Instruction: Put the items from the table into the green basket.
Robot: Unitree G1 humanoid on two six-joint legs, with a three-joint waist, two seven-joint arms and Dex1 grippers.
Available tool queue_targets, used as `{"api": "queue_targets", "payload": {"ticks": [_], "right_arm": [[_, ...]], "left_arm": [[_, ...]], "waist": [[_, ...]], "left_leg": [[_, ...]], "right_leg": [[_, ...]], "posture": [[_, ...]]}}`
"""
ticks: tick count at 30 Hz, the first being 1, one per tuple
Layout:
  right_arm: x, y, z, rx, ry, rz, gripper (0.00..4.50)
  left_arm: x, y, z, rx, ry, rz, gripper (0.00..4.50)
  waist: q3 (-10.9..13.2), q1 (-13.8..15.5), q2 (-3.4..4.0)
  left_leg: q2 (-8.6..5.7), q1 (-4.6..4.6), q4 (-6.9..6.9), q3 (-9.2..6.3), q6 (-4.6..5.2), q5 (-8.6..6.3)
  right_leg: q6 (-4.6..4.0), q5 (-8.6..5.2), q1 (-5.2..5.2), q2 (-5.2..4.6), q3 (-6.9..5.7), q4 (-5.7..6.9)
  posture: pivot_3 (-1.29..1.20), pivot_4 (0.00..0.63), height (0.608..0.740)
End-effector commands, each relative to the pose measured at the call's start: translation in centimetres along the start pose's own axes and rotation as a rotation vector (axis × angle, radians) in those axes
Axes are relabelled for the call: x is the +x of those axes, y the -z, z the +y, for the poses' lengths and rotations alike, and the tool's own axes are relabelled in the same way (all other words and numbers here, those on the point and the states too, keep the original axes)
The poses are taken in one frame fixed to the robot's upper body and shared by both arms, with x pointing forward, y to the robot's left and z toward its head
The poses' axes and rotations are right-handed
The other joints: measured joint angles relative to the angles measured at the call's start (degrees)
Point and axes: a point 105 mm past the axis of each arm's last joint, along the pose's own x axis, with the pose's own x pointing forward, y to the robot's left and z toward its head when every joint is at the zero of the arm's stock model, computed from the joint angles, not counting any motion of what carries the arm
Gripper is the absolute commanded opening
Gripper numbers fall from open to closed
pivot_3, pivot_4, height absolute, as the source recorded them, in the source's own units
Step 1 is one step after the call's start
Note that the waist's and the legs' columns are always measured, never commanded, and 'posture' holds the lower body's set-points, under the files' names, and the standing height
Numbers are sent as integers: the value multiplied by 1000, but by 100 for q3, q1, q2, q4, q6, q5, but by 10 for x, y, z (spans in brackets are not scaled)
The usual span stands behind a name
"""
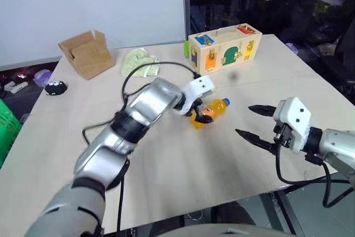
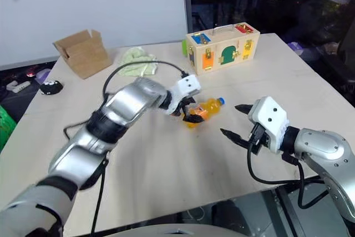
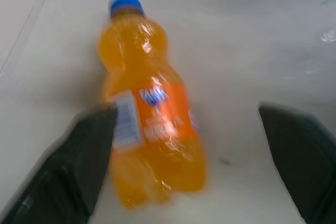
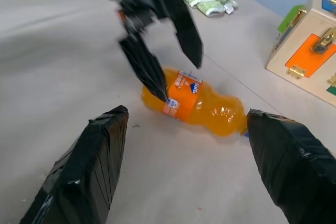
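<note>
Small orange-drink bottle [image 1: 209,111] with a blue cap [image 1: 226,102], lying on its side near the middle of the pale beige table [image 1: 166,165], cap end toward the robot's right. Left gripper [image 1: 198,112] angled down over the bottle's base end, black fingers [image 4: 149,69] spread wide apart: one fingertip at or just beside the label, the other raised clear on the far side, so no grip closed on anything. In the left wrist view, bottle [image 3: 149,103] between the two spread fingers, nearer one of them.

Right gripper [image 1: 256,121] hovering above the table to the right of the bottle, well apart from it, fingers spread wide and empty, pointing toward the bottle.

A sliver of the green basket [image 1: 8,126] at the far left edge, off the table.

Along the far side of the table: a wooden box [image 1: 224,46] with coloured doors and metal latches, a pale green cloth [image 1: 138,62], an open cardboard box [image 1: 86,54], and a small black object [image 1: 55,87] near the left corner.
</note>
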Motion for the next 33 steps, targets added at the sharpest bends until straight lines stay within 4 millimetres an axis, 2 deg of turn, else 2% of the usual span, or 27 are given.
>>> {"api": "queue_targets", "payload": {"ticks": [1,5,6,7,9,13,15,20,21,22,26,27,29,33], "right_arm": [[-3,-12,3,-40,12,-38,3844],[-7,-9,6,-26,27,-25,3844],[-7,-8,6,-26,29,-18,3844],[-9,-7,7,-18,27,-10,3844],[-11,-4,8,-2,25,7,3844],[-11,2,7,36,5,45,3844],[-7,2,5,30,-13,49,3844],[9,-9,-7,53,-40,-35,3844],[15,-16,-11,71,-43,-86,4353],[21,-23,-12,75,-67,-129,4463],[40,-39,-15,75,-124,-213,4463],[46,-44,-12,68,-160,-231,4463],[57,-53,-9,54,-220,-268,4463],[72,-75,2,18,-334,-377,4463]], "left_arm": [[18,18,13,-13,-3,129,4444],[31,21,14,-62,39,131,4444],[32,20,12,-84,59,119,3957],[33,19,11,-99,76,108,3906],[34,19,10,-100,85,95,3165],[29,24,15,-136,64,52,3134],[14,21,19,-175,58,-16,3134],[-38,11,35,-300,-52,-292,3134],[-53,14,40,-336,-96,-348,3134],[-69,20,45,-361,-160,-406,3134],[-125,34,52,-452,-354,-672,3134],[-146,37,51,-467,-419,-787,3134],[-188,55,43,-471,-590,-943,3134],[-246,105,28,-587,-925,-1073,3134]], "waist": [[0,-74,0],[1,-202,-1],[-1,-219,0],[-1,-245,2],[-2,-261,3],[-3,-273,3],[-2,-281,4],[7,-350,-9],[8,-337,-11],[8,-326,-11],[9,-154,-11],[9,-40,-11],[10,150,-16],[1,558,-39]], "left_leg": [[0,-2,0,4,0,0],[5,-9,-1,12,12,-7],[6,-9,-1,12,12,-7],[6,-10,-3,11,13,-8],[4,-7,-2,10,15,-9],[0,-5,0,23,18,-11],[1,-3,2,29,19,-11],[16,-10,1,30,18,-11],[17,-19,1,25,18,-10],[21,-22,1,24,18,-10],[29,-11,-5,8,18,-12],[30,-10,-6,7,18,-12],[28,-9,-8,12,20,-15],[28,-16,-6,6,23,-19]], "right_leg": [[0,0,0,0,5,-1],[1,-1,-4,5,32,-1],[3,-2,-5,5,35,-1],[5,-3,-3,5,38,0],[11,-5,-1,1,48,0],[28,5,-1,-4,65,-1],[39,11,-1,-5,72,-2],[43,15,-34,3,87,10],[41,17,-45,3,85,12],[34,21,-48,1,86,15],[18,31,-51,-9,110,16],[17,31,-51,-9,108,16],[16,32,-53,-15,112,13],[14,33,-53,-23,102,8]], "posture": [[-228,0,740],[-248,2,740],[-256,6,740],[-256,6,740],[-258,8,740],[-228,2,740],[-202,0,740],[-112,0,740],[-96,0,740],[-61,0,740],[48,0,740],[71,0,740],[133,0,740],[237,0,740]]}}
